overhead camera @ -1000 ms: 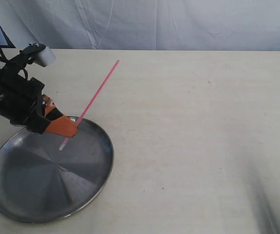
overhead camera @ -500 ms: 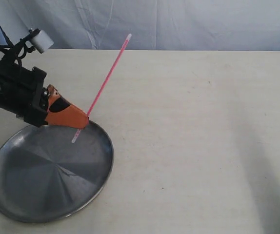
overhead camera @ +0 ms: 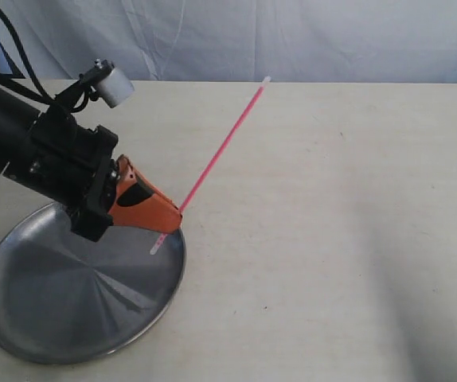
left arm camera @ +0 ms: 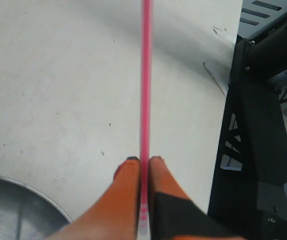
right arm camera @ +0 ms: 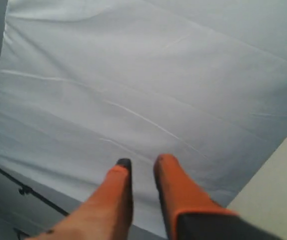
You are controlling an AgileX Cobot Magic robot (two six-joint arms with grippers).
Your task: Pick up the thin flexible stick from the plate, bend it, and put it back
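The thin pink-red stick (overhead camera: 220,147) is held straight in the air, slanting up and to the right from my left gripper (overhead camera: 177,213). That gripper is shut on the stick near its lower pale tip, above the right rim of the steel plate (overhead camera: 53,302). In the left wrist view the stick (left arm camera: 145,75) runs out between the orange fingers (left arm camera: 128,172), and the gripper (left arm camera: 143,161) pinches it. My right gripper (right arm camera: 142,162) is out of the exterior view. It points at the white backdrop with a narrow gap between its fingers and nothing in them.
The pale tabletop (overhead camera: 332,239) spreads to the right of the plate. A white cloth backdrop (overhead camera: 292,36) hangs behind the table. A black frame (left arm camera: 263,125) stands beside the table's edge in the left wrist view. A soft shadow lies on the table at the lower right.
My left gripper has carried the stick up off the plate and to the right. The stick's upper tip has swung rightward with it.
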